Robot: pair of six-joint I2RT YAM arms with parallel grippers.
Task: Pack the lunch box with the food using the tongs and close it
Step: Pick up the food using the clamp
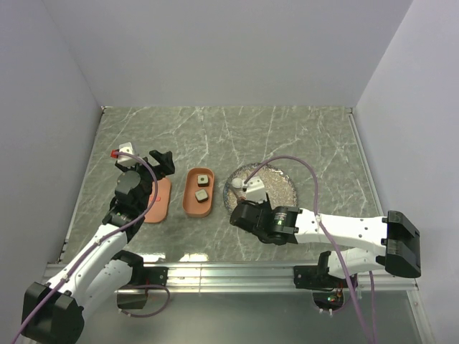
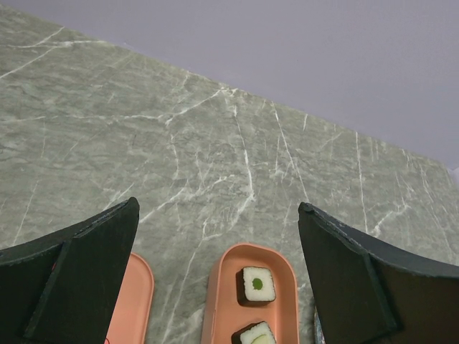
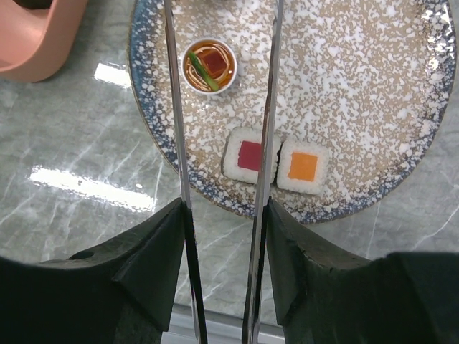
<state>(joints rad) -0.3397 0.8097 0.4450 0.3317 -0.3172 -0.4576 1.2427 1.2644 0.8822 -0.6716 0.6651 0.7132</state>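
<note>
Gripping the tongs [image 3: 269, 107], the right tool [image 3: 224, 215] holds them over the plate [image 3: 373, 72], at least three pieces of food [image 3: 247, 155] just ahead. Two already sit in the lunch box [image 1: 199, 208]. The left tool [image 2: 219, 208] gapes wide, with the lid [image 1: 159, 204] near it, not yet on.

so the lunch box [image 1: 199, 204] has two food pieces [image 1: 204, 179] in it, lid [image 1: 161, 204] lying flat just left of it, partly hidden by the left arm [image 1: 133, 195], speckled plate [image 1: 281, 188] just right of it, right gripper [image 1: 242, 212] hanging to its near right
</note>
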